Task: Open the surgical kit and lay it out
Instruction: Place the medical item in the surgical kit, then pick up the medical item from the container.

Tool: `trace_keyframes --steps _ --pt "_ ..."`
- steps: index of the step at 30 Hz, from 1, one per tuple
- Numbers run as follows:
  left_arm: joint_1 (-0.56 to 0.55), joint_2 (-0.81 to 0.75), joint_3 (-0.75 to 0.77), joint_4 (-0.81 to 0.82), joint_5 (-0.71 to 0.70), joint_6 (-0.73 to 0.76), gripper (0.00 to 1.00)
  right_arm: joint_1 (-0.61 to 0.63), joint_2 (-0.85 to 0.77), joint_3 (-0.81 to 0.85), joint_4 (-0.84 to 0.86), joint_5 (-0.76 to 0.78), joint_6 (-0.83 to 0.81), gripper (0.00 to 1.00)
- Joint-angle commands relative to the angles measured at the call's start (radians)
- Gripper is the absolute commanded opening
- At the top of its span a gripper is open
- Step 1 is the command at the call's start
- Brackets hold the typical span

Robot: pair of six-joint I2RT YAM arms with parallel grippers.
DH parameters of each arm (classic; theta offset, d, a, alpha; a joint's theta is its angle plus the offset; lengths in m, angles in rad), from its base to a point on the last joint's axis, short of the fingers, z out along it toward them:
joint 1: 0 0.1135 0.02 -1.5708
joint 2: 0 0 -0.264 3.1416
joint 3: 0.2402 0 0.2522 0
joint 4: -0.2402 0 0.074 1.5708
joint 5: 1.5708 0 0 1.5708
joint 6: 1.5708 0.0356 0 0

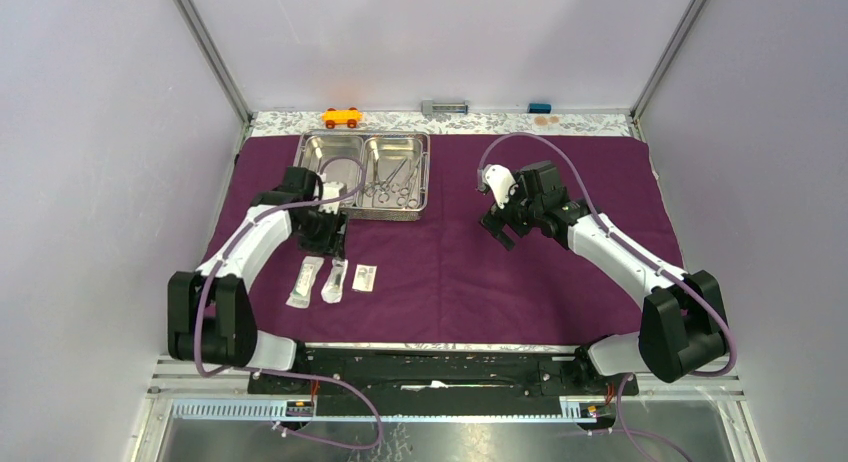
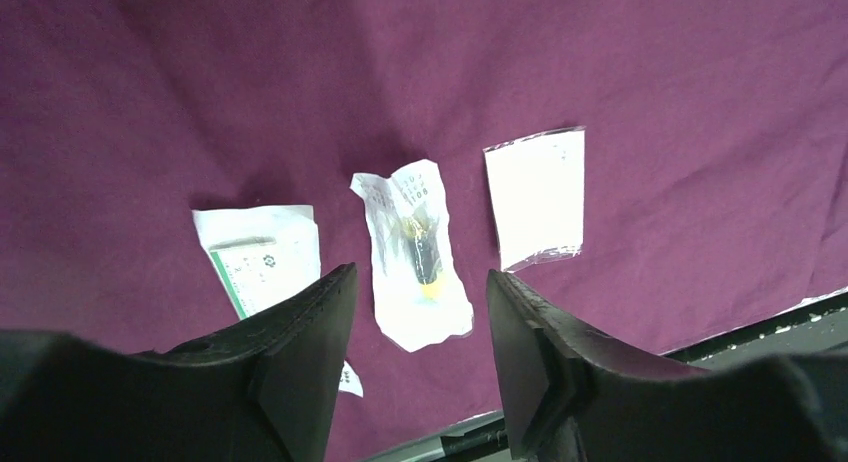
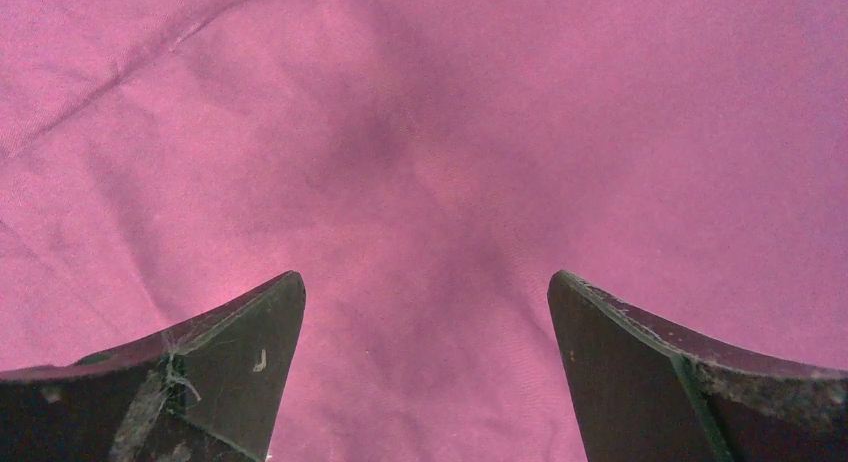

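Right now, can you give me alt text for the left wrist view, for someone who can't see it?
Three small sealed packets lie in a row on the purple cloth, just beyond the open, empty left gripper. The middle packet is crumpled and holds a dark and yellow item; the left packet has green print, the right packet is nearly plain white.

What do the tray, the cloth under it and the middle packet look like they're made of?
Tray: probably polished steel, silvery with mirror-like glints.
Cloth: woven fabric, matte purple, with soft creases.
Middle packet: likely clear plastic film, crinkled, and its contents show through.
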Motion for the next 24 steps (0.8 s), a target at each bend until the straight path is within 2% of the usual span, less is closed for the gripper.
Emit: trace_keyframes --steps 1,6,9,12,14,15,16,20,24 --pt "-0.003 -0.078 0.04 0.038 0.047 0.04 0.57 -0.004 -0.017 -0.004 0.028 0.016 -0.008 0.99" --pt "-0.003 -0.131 0.024 0.132 0.055 0.058 0.58 -0.01 -0.03 0.0 0.028 0.019 0.008 0.99" --pt "0.001 -0.177 0.033 0.195 0.006 0.055 0.64 -0.023 -0.032 0.013 0.028 0.025 0.038 0.99" --pt "0.011 -0.224 0.047 0.252 -0.033 0.044 0.74 -0.028 -0.045 0.024 0.03 0.057 0.07 0.99" --pt "0.017 -0.253 0.049 0.289 -0.05 0.033 0.87 -0.028 -0.06 0.025 0.031 0.086 0.093 0.99" --pt "0.018 -0.258 0.049 0.313 -0.054 0.024 0.97 -0.028 -0.065 0.026 0.032 0.103 0.105 0.99" --pt "0.018 -0.259 0.048 0.331 -0.054 0.015 0.99 -0.028 -0.073 0.024 0.038 0.127 0.117 0.99" --pt "0.022 -0.207 0.072 0.376 -0.014 -0.021 0.99 -0.031 -0.076 0.014 0.066 0.192 0.174 0.99" --pt "0.047 -0.091 0.145 0.396 0.048 -0.057 0.99 -0.031 -0.039 0.027 0.094 0.3 0.255 0.99"
